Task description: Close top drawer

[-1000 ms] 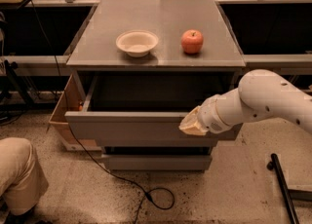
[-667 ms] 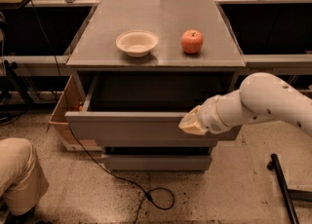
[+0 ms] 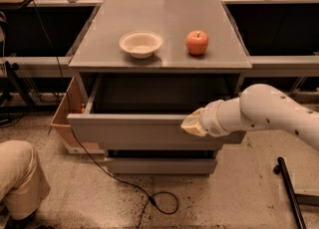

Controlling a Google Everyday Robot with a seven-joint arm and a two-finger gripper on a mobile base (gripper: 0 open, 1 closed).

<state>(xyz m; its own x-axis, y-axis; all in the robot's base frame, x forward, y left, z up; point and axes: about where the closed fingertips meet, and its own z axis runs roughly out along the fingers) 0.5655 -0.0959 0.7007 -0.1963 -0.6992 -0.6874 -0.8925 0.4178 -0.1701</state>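
The top drawer (image 3: 129, 131) is a wide grey drawer, pulled well out of the grey cabinet (image 3: 164, 61), with its dark tray open to view. Its plain flat front faces me. My gripper (image 3: 192, 125) comes in from the right on a white arm and rests against the right part of the drawer front, at its upper edge. A lower grey drawer (image 3: 159, 165) sticks out slightly beneath.
A cream bowl (image 3: 141, 43) and a red apple (image 3: 197, 42) sit on the cabinet top. A cardboard box (image 3: 65, 118) stands at the cabinet's left. A black cable (image 3: 149, 198) loops on the floor. A person's knee (image 3: 20, 183) is at bottom left. A black bar (image 3: 291, 193) lies at right.
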